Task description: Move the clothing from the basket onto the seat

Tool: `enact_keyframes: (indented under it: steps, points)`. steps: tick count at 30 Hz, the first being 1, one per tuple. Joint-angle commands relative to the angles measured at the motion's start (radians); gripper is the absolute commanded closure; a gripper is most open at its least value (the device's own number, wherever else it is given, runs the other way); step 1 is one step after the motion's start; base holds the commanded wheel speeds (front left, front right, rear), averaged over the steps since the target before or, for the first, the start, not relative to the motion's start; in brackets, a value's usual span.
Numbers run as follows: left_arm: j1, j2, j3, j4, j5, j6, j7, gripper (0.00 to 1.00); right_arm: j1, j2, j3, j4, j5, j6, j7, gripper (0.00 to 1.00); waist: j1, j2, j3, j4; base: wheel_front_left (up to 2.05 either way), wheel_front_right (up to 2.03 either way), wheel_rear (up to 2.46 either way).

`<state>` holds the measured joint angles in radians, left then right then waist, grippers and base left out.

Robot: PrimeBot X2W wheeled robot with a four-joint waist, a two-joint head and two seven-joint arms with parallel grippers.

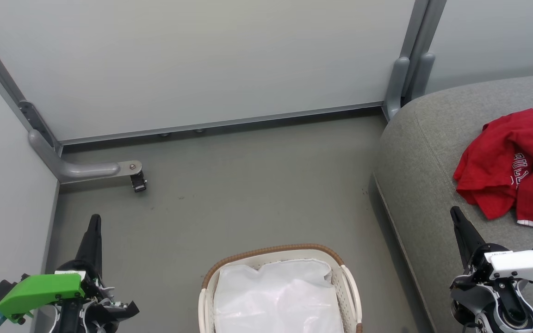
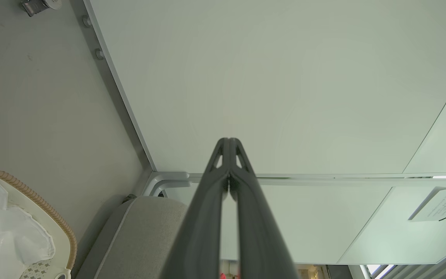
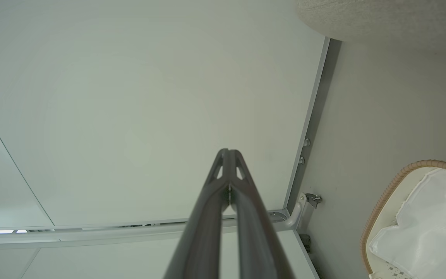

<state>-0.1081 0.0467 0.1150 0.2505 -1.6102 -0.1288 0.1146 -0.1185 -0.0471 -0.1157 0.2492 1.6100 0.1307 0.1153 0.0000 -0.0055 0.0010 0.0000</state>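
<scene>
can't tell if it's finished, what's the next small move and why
Probably just park both arms: the basket holds its white liner and no red, the clothing lies on the seat, and both arms' jaws are shut, holding nothing.

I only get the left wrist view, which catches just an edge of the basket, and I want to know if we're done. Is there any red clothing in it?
Observer: No. In the head view, the part of the basket that shows holds just its white liner.
Operator: So where is the clothing?
Observer: The red clothing lies crumpled on the grey seat, on the robot's right.
Operator: Is the right gripper carrying anything?
Observer: No. The right gripper is shut with nothing between its fingers, pointing toward the pale wall.
</scene>
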Motion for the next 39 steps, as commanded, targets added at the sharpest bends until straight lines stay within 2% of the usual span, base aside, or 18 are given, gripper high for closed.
enact_keyframes:
  steps: [1, 39]
  points:
    - [-0.013, 0.007, 0.002, -0.003, -0.003, -0.005, 0.004, 1.00, 0.009, -0.006, -0.002, -0.003, 0.003, 0.000, 0.003, 1.00, 0.0000, 0.0055, 0.000, 0.000, 0.00, 0.00, 0.00]
    - [-0.013, 0.007, 0.002, -0.003, -0.003, -0.005, 0.004, 1.00, 0.009, -0.006, -0.001, -0.003, 0.004, 0.000, 0.003, 1.00, 0.0000, 0.0055, 0.000, 0.000, 0.00, 0.00, 0.00]
